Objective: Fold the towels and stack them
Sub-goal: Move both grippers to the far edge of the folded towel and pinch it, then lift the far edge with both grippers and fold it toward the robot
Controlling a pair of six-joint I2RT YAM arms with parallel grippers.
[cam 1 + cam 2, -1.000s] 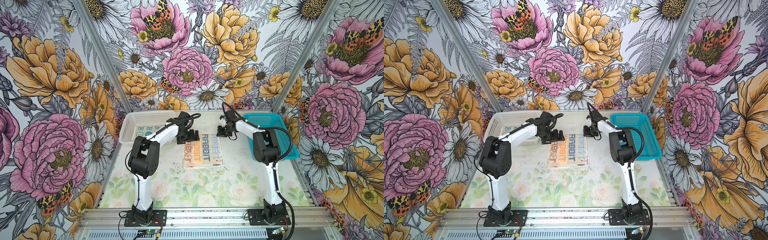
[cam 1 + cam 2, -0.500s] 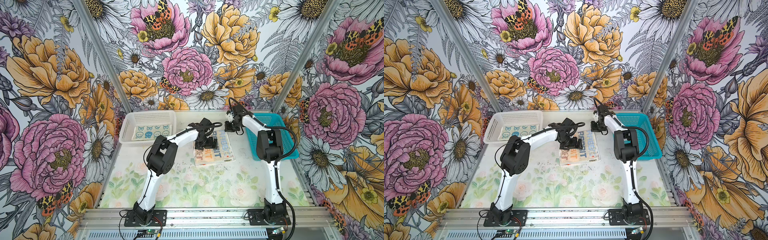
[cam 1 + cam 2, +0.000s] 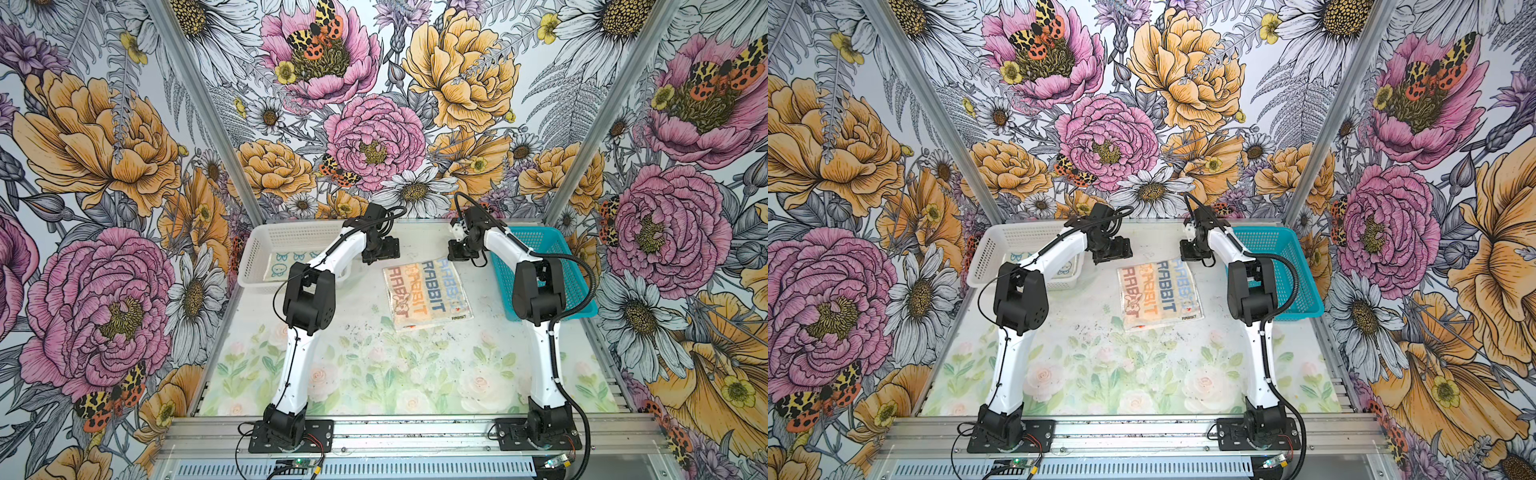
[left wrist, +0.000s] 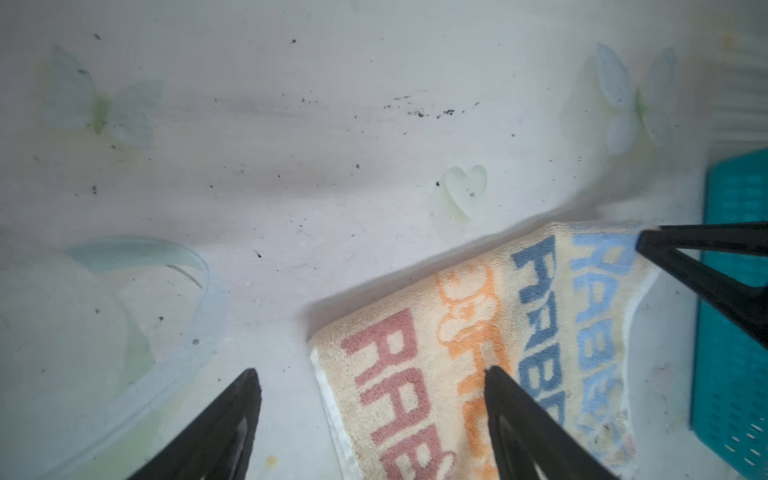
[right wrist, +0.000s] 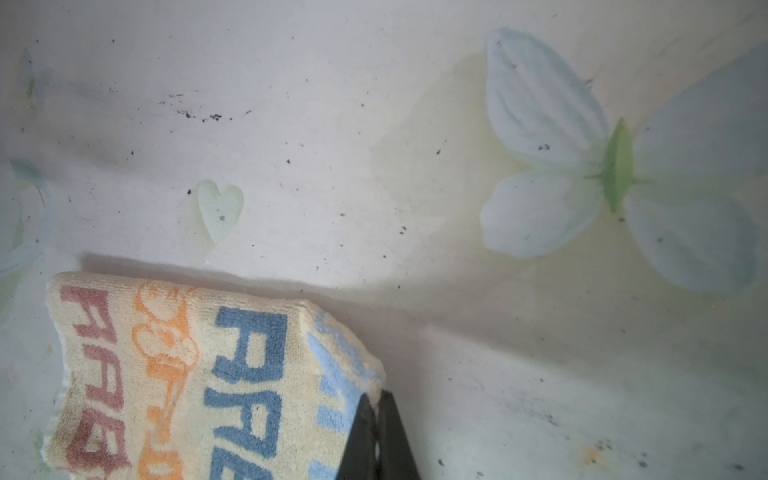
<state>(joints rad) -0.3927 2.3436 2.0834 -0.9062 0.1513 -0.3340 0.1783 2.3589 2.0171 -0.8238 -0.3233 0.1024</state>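
A bunny towel is being stored in the white basket, probably starting the stack. The left gripper is being held open astride one far corner of the mid-table RABBIT towel. The other corner is being pinched by the closed right gripper, seemingly for folding.

Towel between left basket and right basket

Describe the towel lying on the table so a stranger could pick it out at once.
On the pale flowered table, look between the white basket and the teal basket. The lettered towel lies there, cream, with RABBIT in rows of pink, orange and blue. The bunny-face towel sits inside the white basket instead.
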